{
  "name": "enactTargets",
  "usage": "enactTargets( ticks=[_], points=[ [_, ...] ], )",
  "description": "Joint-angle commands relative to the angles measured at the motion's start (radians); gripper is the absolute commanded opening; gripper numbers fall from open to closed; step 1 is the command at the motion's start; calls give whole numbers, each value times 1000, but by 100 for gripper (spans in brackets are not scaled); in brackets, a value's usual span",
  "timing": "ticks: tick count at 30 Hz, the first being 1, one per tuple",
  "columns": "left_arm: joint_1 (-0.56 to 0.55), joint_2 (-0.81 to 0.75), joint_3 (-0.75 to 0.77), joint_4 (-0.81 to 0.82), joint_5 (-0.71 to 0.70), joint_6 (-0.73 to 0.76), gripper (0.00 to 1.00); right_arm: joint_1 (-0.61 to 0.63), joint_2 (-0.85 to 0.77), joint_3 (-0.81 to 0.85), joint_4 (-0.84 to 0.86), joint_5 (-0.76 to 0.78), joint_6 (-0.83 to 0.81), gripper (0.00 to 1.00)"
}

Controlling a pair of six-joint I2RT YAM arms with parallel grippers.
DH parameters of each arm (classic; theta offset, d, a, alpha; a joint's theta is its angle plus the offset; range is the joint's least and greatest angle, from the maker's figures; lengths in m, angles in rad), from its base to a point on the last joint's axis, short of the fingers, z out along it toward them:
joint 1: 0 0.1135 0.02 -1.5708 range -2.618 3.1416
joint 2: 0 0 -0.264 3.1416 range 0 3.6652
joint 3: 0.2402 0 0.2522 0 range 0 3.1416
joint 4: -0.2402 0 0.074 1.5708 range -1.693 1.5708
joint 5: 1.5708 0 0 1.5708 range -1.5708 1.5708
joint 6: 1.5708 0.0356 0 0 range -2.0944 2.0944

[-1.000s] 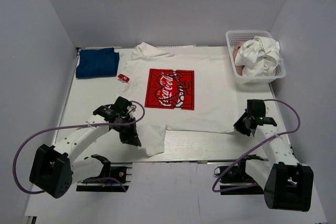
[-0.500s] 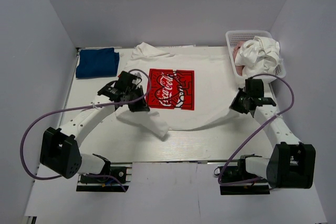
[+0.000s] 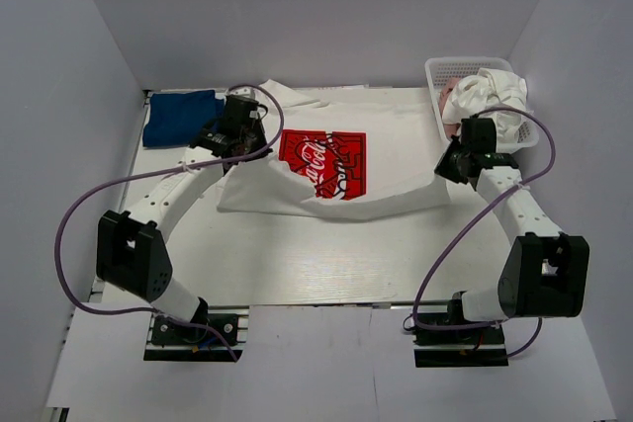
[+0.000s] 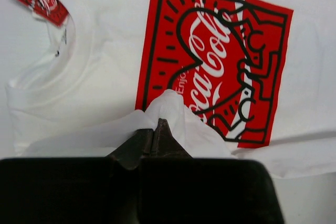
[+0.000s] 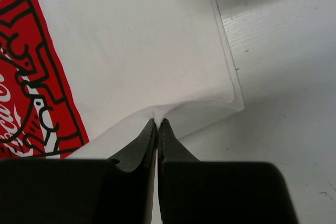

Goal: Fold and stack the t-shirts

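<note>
Both pincers were clamped on the tee's near side: the left gripper (image 4: 159, 125) pinched a bunch of cloth above the red print, and the right gripper (image 5: 157, 123) nipped the edge near a corner. The tee (image 3: 396, 145) lay mid-table (image 3: 297, 264), its near half raised and doubled towards the far side. This looked like the side-to-side fold. Next, both would need to lay the near side along the far side and release together.

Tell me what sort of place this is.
Probably a robotics lab cell for laundry-folding trials: a white table boxed in by plain grey walls, left arm and right arm bolted at its near edge, and a basket of crumpled tees.
</note>
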Motion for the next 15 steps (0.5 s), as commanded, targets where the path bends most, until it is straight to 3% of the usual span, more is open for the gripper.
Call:
enactTargets(
  ticks=[1, 6, 11, 12, 15],
  points=[
    [14, 19, 77, 108, -67, 97, 0, 3, 23, 72, 9, 44, -22, 0],
    [25, 71, 86, 232, -76, 185, 0, 2, 90, 133, 2, 74, -30, 0],
    [55, 171, 153, 219, -116, 199, 0, 5, 168, 193, 10, 82, -33, 0],
    [65, 192, 175, 219, -116, 199, 2, 8, 176, 207, 8, 85, -34, 0],
    [85, 293, 218, 243, -116, 199, 22, 16, 225, 239, 5, 111, -40, 0]
  ],
)
